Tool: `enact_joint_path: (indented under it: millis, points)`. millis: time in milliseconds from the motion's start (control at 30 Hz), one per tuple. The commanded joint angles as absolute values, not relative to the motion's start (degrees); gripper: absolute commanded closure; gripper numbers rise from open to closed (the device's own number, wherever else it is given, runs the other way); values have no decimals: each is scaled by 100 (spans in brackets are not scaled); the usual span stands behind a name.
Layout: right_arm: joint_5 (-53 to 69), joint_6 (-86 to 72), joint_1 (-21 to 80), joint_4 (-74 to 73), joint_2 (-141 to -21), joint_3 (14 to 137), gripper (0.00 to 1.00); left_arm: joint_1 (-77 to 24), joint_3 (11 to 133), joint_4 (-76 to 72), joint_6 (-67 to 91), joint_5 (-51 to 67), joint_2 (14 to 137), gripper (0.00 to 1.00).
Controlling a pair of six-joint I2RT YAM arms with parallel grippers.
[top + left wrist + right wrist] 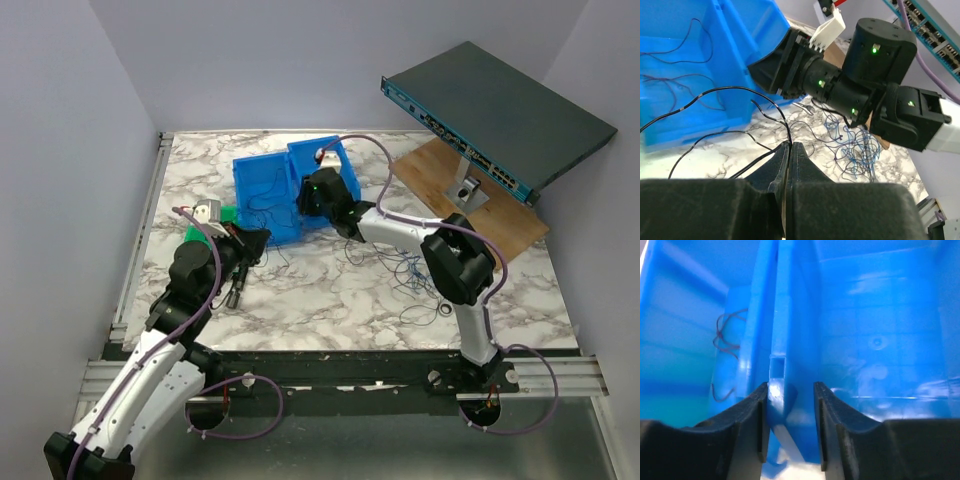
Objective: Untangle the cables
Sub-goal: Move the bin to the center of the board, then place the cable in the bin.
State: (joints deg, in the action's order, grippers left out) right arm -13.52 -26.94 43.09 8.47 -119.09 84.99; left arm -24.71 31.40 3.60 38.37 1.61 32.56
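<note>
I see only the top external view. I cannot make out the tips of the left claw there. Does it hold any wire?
Observer: Yes. In the left wrist view the left claw is shut on a thin black wire.
Operator: And the right claw?
Observer: The right claw is open, one finger on each side of a blue plastic bin wall.
Operator: Is anything in that bin?
Observer: A thin dark red wire lies left of that wall.
</note>
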Motion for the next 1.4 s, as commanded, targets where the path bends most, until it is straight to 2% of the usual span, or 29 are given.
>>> enact_joint_path:
  millis: [0,133,333,567,833,900,933,1000,1100,1233,1367]
  points:
    - [-1581,-3100,4903,235,-11823,8415,47,-2443,3361,244,3777,284,3525,100]
    - [-1785,-3008,4896,139,-11581,8303,30,-2447,3474,34,3769,309,3945,100]
    - [-1536,-2731,4887,618,-10574,7540,20,-2443,3956,-369,3715,290,4763,100]
    - [-2106,-2571,4698,325,-9396,6839,18,-2426,5468,-159,3459,330,6579,100]
    - [-2563,-2492,4300,367,-7939,5820,18,-2336,7622,-212,3417,1144,9022,99]
    - [-2569,-2434,4255,345,-7721,5694,17,-2252,8525,598,3461,1276,9639,47]
    - [-2568,-2407,4241,322,-7651,5663,17,-2212,8999,1214,3439,1318,9980,32]
    - [-2539,-2389,4210,241,-7554,5619,17,-2197,9528,1825,3367,1171,10225,23]
    - [-2439,-2376,4177,202,-7534,5539,17,-2196,9051,1580,3235,1010,9734,7]
    - [-2056,-2385,4153,223,-7760,5550,17,-2188,8781,2208,2878,426,9013,6]
    - [-1009,-2149,4161,252,-8233,5732,19,-2173,7792,2621,2778,-735,7784,6]
